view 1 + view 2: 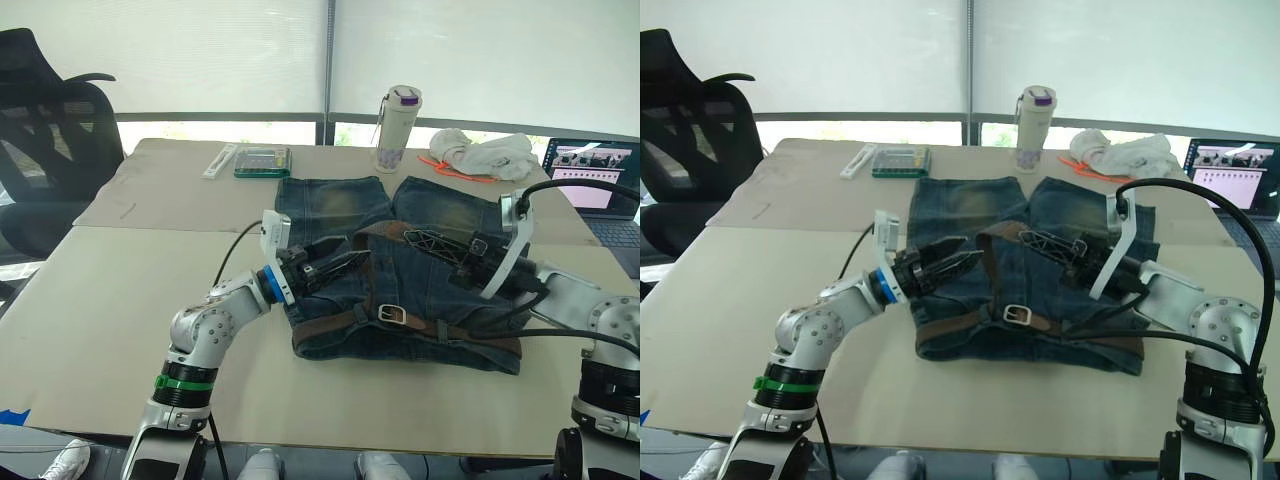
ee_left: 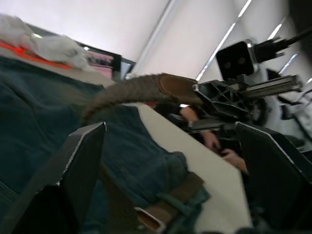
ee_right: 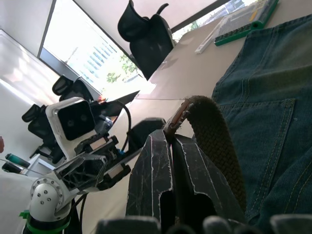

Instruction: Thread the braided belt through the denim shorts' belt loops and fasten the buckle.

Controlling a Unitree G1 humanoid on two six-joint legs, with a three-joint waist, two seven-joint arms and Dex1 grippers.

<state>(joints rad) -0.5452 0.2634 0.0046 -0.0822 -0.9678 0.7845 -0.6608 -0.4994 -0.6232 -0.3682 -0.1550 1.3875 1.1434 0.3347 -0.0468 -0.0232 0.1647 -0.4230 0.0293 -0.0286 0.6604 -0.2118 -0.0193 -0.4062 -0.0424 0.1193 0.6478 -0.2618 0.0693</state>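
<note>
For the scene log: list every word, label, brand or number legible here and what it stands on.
None can be read.
Laptop screen: shows a window with small pictures, any text too small.
Bottle: no legible label.
Green case: markings too small.
Denim shorts, braided belt: no visible tag.

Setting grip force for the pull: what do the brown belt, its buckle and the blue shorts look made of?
The dark brown braided belt looks woven, cord or elastic, with a smooth leather-like tip. The small silver buckle looks like shiny metal. The faded blue denim shorts show stitched seams and worn pale patches.
</note>
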